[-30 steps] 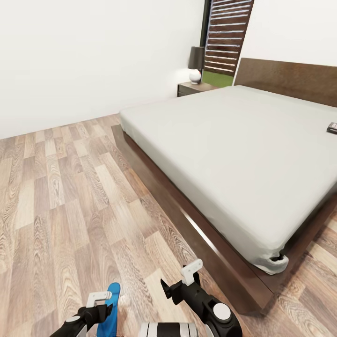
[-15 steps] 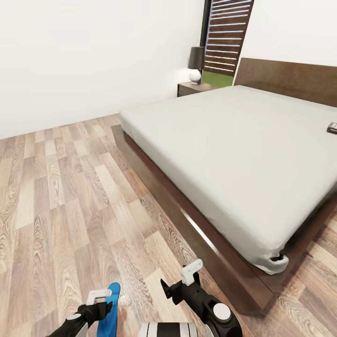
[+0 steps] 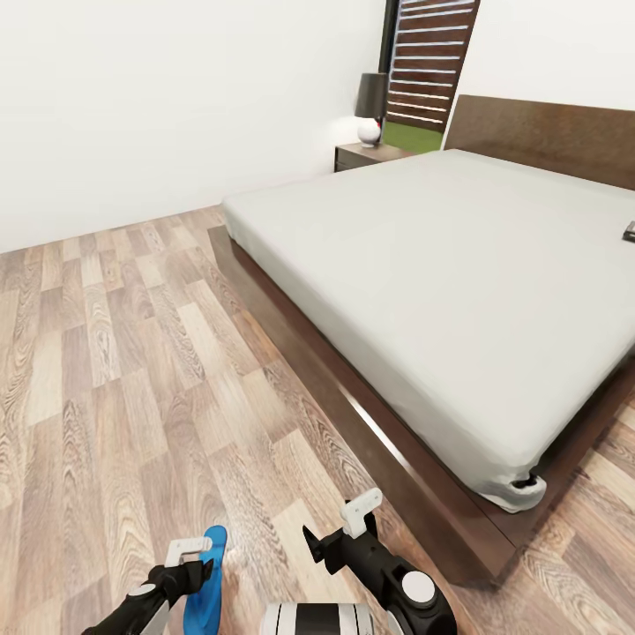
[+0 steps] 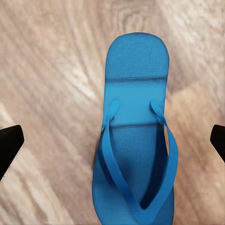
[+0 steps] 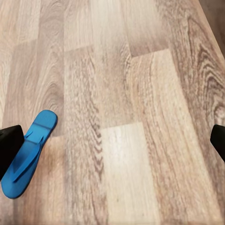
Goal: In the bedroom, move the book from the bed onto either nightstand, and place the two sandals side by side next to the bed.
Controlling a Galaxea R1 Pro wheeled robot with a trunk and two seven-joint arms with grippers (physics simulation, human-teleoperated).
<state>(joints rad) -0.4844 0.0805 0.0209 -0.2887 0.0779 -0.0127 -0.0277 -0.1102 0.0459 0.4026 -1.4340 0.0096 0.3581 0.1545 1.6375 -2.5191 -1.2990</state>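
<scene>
A blue sandal (image 4: 136,140) lies flat on the wood floor, strap side up, and shows at the bottom of the head view as the sandal (image 3: 207,573). My left gripper (image 3: 189,564) hovers over it, open, its fingertips (image 4: 9,150) wide apart on either side and off the sandal. My right gripper (image 3: 339,531) is open over bare floor beside the bed's foot corner; in its wrist view the sandal (image 5: 28,154) lies off to one side. The bed (image 3: 459,256) has a grey mattress, and the book (image 3: 630,232) lies on it at the far right edge. A nightstand (image 3: 363,156) stands by the headboard.
A dark-shaded lamp (image 3: 371,99) with a white ball base stands on the nightstand. The bed's dark wooden frame (image 3: 353,406) runs diagonally along the floor to my right. Open wood floor (image 3: 115,353) stretches to the white wall at left. A window (image 3: 432,62) shows a slatted fence.
The whole head view has shifted slightly, so the camera moved. Both arms hold nearly the same pose, and the sandal stays under the left gripper.
</scene>
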